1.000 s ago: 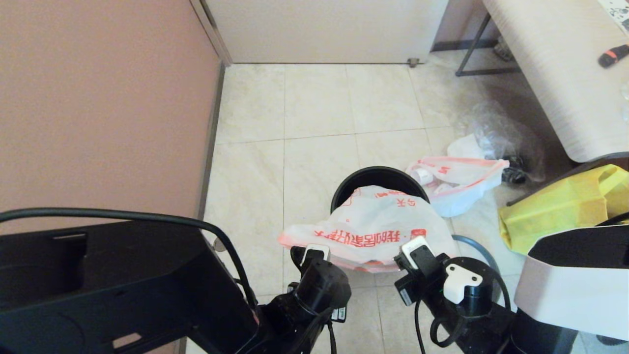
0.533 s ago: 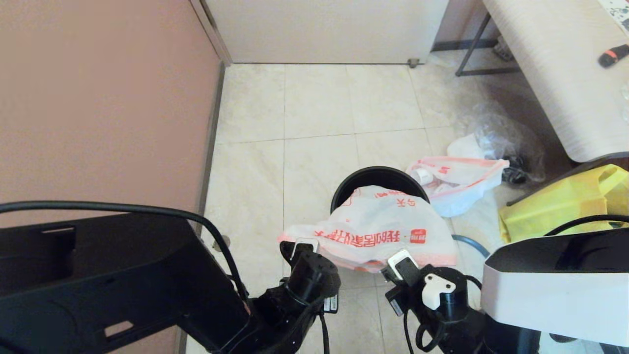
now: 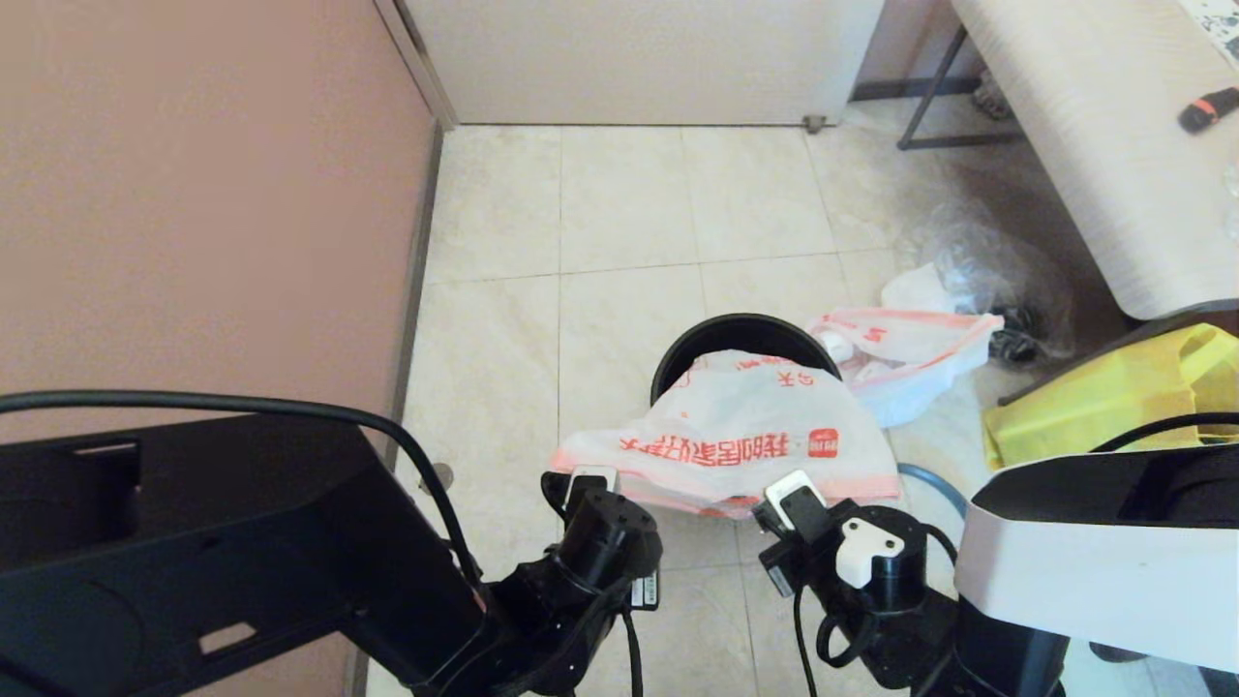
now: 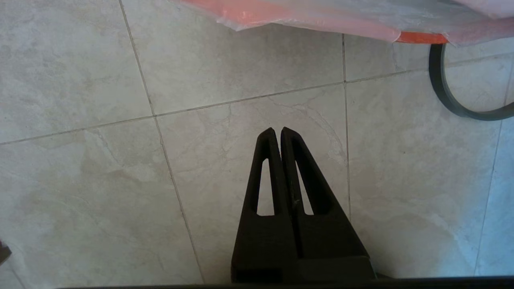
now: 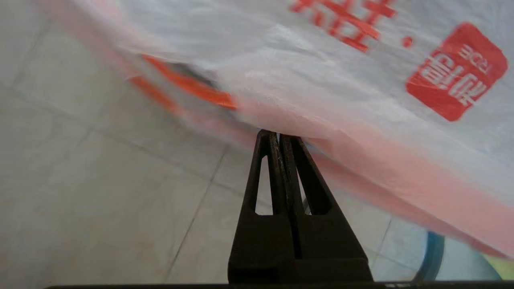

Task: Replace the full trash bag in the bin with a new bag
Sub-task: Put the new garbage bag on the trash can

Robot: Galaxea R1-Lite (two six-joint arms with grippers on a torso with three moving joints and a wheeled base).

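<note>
One bin [image 3: 738, 334], round and black, stands on the tiled floor [image 3: 619, 242] in front of the robot. One new bag [image 3: 740, 436], white with red characters and a small red square logo, lies draped over the near side of the bin's mouth and spreads out toward the robot; only the far arc of the bin's opening shows behind it. The characters are too distorted to read with confidence. In the right wrist view the same bag [image 5: 361, 80] fills the upper part of the frame with its red square stamp and pink-orange edge.

One full trash bag [image 3: 905, 353], white with pink-red edges and a small red mark, lies on the floor just to the right of the bin, touching or nearly touching its side. Beyond it sits one clear plastic bag [image 3: 978, 261], crumpled. One yellow bag [image 3: 1103, 402] lies farther right, beside a pale worktop [image 3: 1094, 145] on which a black tool with an orange band [image 3: 1210, 108] rests. One dark hoop [image 4: 449, 96] lies flat on the floor, partly under the new bag's edge.

There are two pincers. The left pincer [image 4: 277, 132] hangs over bare tiles near the new bag's edge, its two fingers pressed together with nothing between them. The right pincer [image 5: 278, 136] also has its fingers closed; the tips reach the pink edge of the new bag, but whether any film is caught between them cannot be told.
</note>
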